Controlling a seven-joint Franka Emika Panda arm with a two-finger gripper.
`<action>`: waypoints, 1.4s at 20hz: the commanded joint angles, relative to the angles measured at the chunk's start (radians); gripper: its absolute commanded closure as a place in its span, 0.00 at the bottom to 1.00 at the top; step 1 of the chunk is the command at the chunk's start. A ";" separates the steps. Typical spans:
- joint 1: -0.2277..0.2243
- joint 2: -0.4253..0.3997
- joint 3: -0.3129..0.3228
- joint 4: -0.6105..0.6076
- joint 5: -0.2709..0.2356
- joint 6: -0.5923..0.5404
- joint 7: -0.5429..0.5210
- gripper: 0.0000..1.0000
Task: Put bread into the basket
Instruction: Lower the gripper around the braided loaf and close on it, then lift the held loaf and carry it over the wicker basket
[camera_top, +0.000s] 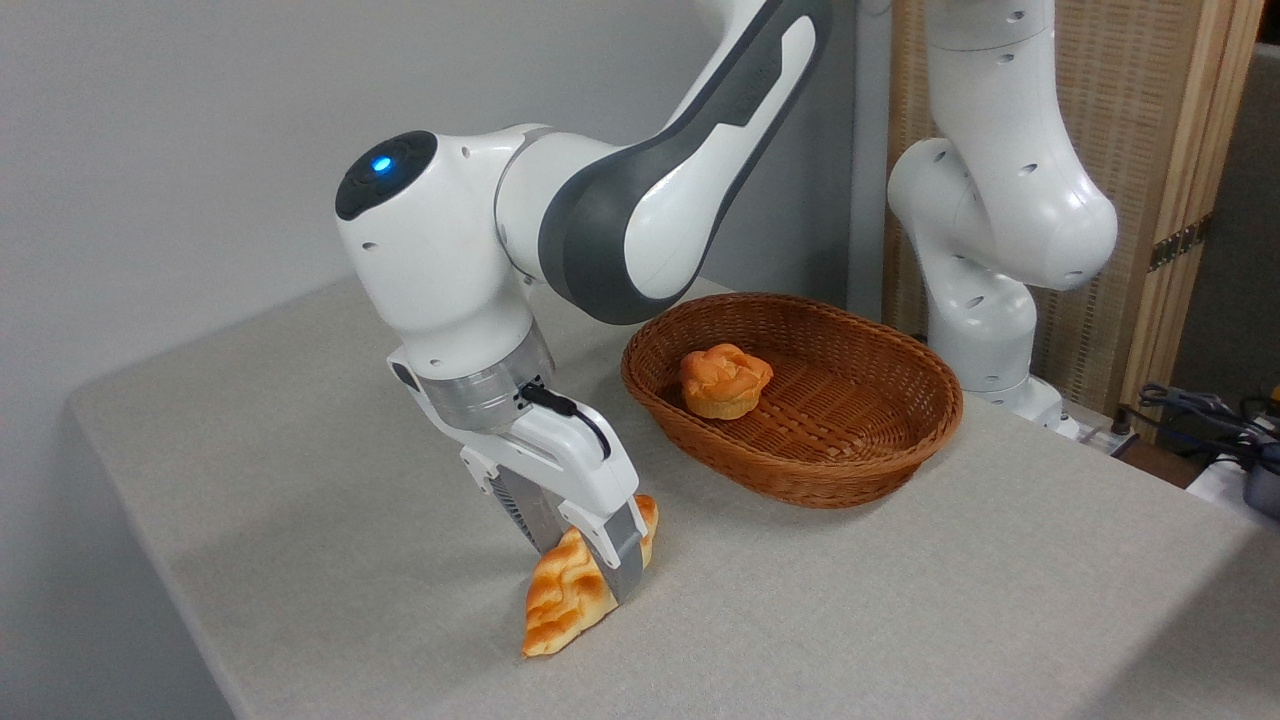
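Note:
The bread (565, 600) is a golden-orange braided loaf with pale creases, lying on the table near the front left, with its near pointed end toward the front. My gripper (590, 565) is open around the bread, one finger in front of the loaf's middle and the other behind it. The basket (900, 440), oval reddish-brown wicker, stands to the right and farther back, about a hand's width from the loaf. A small round orange bun (724, 380) lies inside the basket on its left side.
The table (300, 480) wears a grey cloth; its left and front edges are close to the loaf. The robot's white base (985, 330) rises behind the basket. Cables and dark gear (1215, 420) lie at the far right.

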 joint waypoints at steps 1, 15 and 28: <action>-0.005 0.003 0.004 -0.004 0.002 -0.009 0.018 0.47; -0.012 -0.077 -0.007 0.011 0.000 -0.011 0.021 0.46; -0.084 -0.356 -0.032 -0.043 -0.006 -0.247 0.038 0.44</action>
